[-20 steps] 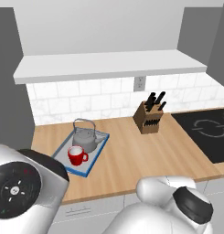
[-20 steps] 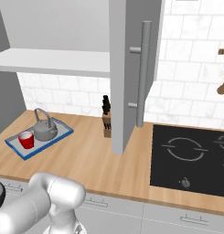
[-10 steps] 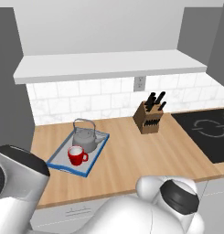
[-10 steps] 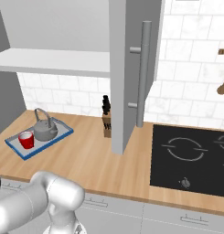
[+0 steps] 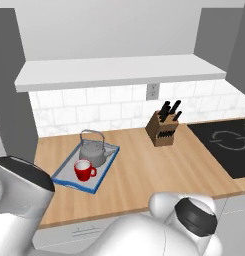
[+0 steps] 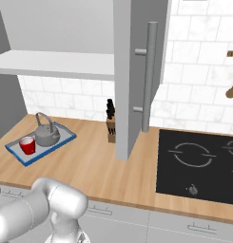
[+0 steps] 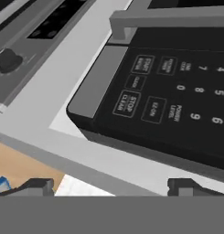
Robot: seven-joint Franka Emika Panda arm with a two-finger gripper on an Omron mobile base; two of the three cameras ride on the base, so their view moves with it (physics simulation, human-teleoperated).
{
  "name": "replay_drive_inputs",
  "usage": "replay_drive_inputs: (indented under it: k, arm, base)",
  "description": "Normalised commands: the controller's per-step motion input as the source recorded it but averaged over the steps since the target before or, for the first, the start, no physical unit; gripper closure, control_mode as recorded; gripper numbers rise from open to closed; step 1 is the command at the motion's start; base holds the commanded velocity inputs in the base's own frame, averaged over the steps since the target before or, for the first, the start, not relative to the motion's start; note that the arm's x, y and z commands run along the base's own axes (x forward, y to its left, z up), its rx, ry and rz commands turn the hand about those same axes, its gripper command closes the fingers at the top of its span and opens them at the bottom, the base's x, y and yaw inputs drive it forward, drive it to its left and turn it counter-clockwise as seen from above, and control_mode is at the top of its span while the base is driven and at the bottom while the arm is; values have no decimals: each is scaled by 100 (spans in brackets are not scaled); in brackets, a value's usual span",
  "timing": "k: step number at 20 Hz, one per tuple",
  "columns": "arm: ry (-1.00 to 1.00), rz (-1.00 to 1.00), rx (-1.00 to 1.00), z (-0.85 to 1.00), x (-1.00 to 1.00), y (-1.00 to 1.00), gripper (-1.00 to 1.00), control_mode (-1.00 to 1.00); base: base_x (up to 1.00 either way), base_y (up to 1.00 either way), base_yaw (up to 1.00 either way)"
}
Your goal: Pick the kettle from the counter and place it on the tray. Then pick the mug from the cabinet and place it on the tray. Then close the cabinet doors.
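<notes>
Cabinet doors (image 6: 137, 71): you've got one big flat light-grey panel standing open edge-on in the right base view, w/ a long vertical metal bar handle (image 6: 147, 76). Cabinet (image 5: 119, 70) itself shows a pale grey shelf, dark grey side panels.

Counter (image 5: 139, 170) is light wooden butcher-block, flat front edge. Black cooktop (image 6: 199, 161) sits flush in it, w/ a wooden knife block (image 5: 163, 129) near the tiled wall.

Tray (image 5: 69, 172): flat rectangle, grey base, raised blue rim. Kettle (image 5: 92, 150) stands on it, squat grey metal, thin arched wire handle, spout toward the knife block. Mug (image 5: 83, 170) sits just beside it on the same tray, small, bright red, white inside.

Gripper (image 7: 111, 185): jaws spread wide, nothing between them. Ahead of the tips in the hand view you see a black microwave keypad (image 7: 173, 96) w/ a grey bar handle (image 7: 168, 20). Beyond the left tip, a bit of wood counter and a blue tray corner. Both are well apart from the jaws.
</notes>
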Motion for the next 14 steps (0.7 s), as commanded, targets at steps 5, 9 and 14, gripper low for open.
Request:
replay_drive_inputs:
  k: [5,9,14]
  arm:
    - [-3,-9,0,0,5,-52,-100,-100]
    - [0,-11,0,0,15,-61,-100,-100]
    - [0,-12,0,0,26,-63,-100,-100]
  base:
    - [0,0,0]
    - [0,0,0]
    - [0,0,0]
